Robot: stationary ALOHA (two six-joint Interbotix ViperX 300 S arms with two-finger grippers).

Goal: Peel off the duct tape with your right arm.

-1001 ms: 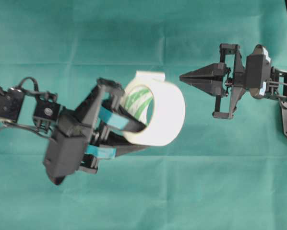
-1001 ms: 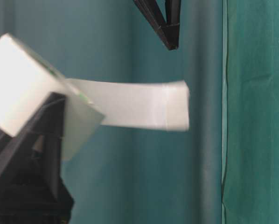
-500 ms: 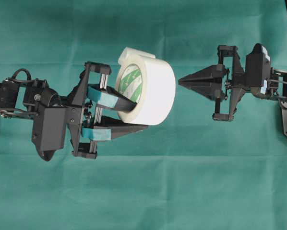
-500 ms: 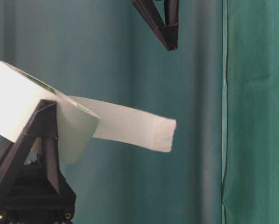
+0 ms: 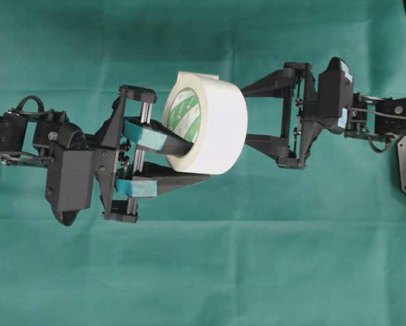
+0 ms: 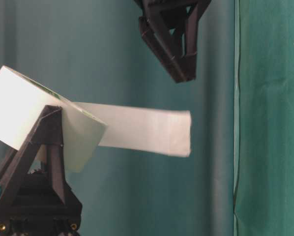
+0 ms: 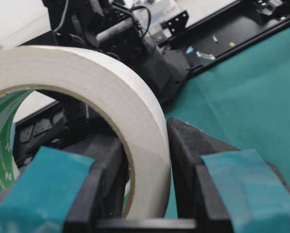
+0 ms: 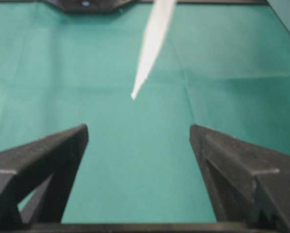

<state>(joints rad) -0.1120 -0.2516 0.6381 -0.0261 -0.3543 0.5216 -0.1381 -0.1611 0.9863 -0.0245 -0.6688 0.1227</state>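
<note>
From my right wrist view the duct tape (image 8: 152, 46) tab hangs at twelve o'clock ahead of my right gripper (image 8: 137, 145), jaws spread wide, while my left gripper (image 5: 163, 161) clamps the roll.

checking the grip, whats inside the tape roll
One teal-patched finger of the left gripper runs through the tape roll's hole, against the green-and-white core. The far side of the core is hidden by the roll.
</note>
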